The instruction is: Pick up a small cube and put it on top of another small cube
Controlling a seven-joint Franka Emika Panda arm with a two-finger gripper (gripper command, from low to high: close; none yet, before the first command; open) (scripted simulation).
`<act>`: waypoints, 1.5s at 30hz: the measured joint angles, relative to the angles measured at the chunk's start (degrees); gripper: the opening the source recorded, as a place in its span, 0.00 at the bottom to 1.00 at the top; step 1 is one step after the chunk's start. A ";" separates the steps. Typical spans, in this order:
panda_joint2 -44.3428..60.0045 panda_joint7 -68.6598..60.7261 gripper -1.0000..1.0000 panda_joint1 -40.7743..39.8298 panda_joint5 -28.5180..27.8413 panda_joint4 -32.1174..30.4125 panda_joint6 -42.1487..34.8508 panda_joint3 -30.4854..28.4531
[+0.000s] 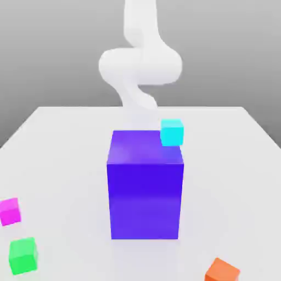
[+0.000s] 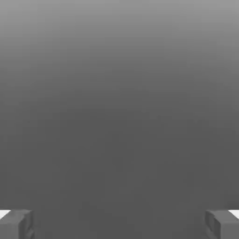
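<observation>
My gripper [image 2: 119, 224] is spread wide, holding nothing. A small cyan cube [image 1: 172, 132] shows at the tall blue-violet block's [image 1: 145, 192] far corner on the exterior view's right.

Cyan cube [image 1: 172, 132] beside magenta [image 1: 9, 211], green [image 1: 23, 256], orange [image 1: 222, 270] cubes (apart).

Showing smooth, slightly glossy plastic-like faces on the big purple block [image 1: 145, 186], cyan cube [image 1: 172, 132], magenta cube [image 1: 9, 211], green cube [image 1: 23, 256] and orange cube [image 1: 222, 270]. Looking matt white and faintly reflective on the table [image 1: 230, 181]. Appearing smooth matt white on the arm [image 1: 140, 66], dull grey on the fingertips [image 2: 223, 224].
</observation>
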 joint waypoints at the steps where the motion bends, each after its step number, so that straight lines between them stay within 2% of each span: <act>1: 2.26 -0.15 0.50 -0.09 1.03 -0.40 0.79 -1.48; 10: 21.25 -1.85 0.50 -1.96 10.21 -3.76 7.30 -12.77; 18: 37.85 -2.77 0.50 -7.10 17.51 -6.74 13.11 -19.82; 22: 45.52 -1.78 0.50 -11.32 19.09 -8.37 16.45 -21.63; 27: 54.08 1.66 0.50 -14.17 17.98 -10.68 21.24 -25.99; 30: 58.99 -0.08 0.50 -16.88 21.01 -10.22 24.44 -24.30; 34: 65.56 -4.89 0.50 -22.51 27.48 -8.42 28.96 -17.52; 35: 66.57 -5.64 0.00 -23.50 28.46 -8.14 29.69 -16.34; 41: 67.07 -5.94 0.00 -23.94 28.90 -7.98 29.99 -15.80; 45: 62.40 -2.21 0.00 -20.19 23.91 -9.35 26.92 -20.57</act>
